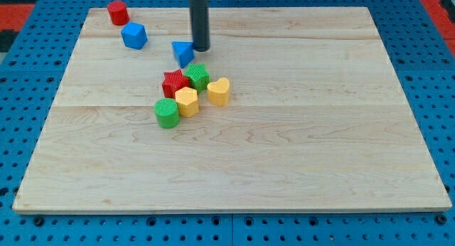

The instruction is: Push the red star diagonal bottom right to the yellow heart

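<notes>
The red star point(173, 83) lies near the board's middle, packed among other blocks. The yellow heart point(219, 92) lies to its right and slightly lower, with a green block point(197, 76) between and above them. A yellow hexagon point(187, 102) touches the star's lower right. My tip point(201, 48) stands above the cluster, just right of a blue triangle point(183, 52), apart from the red star.
A green cylinder point(167, 113) lies at the cluster's lower left. A blue block point(134, 35) and a red cylinder point(118, 13) lie at the top left of the wooden board point(298, 153). Blue pegboard surrounds the board.
</notes>
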Available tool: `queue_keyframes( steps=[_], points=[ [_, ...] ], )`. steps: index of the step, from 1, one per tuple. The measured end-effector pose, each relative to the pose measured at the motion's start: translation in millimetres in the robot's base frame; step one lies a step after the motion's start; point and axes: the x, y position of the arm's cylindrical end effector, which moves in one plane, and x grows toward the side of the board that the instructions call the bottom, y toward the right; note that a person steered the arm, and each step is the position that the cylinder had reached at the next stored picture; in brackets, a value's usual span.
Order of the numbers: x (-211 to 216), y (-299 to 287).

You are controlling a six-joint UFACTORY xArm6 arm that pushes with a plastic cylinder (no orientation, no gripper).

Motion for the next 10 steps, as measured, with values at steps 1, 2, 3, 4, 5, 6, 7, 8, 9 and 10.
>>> queue_keyframes(
  steps=[1, 2, 3, 4, 5, 6, 7, 8, 9, 10],
  points=[
    [6.1, -13.5],
    [7.7, -5.2],
    [7.7, 4.5],
    [9.5, 8.5],
    [-15.0, 23.7],
    [-47.0, 25.2],
    [-53.5, 0.3],
    [-30.2, -36.7],
    [-7.6, -62.9],
    [3.2, -92.1]
  ],
)
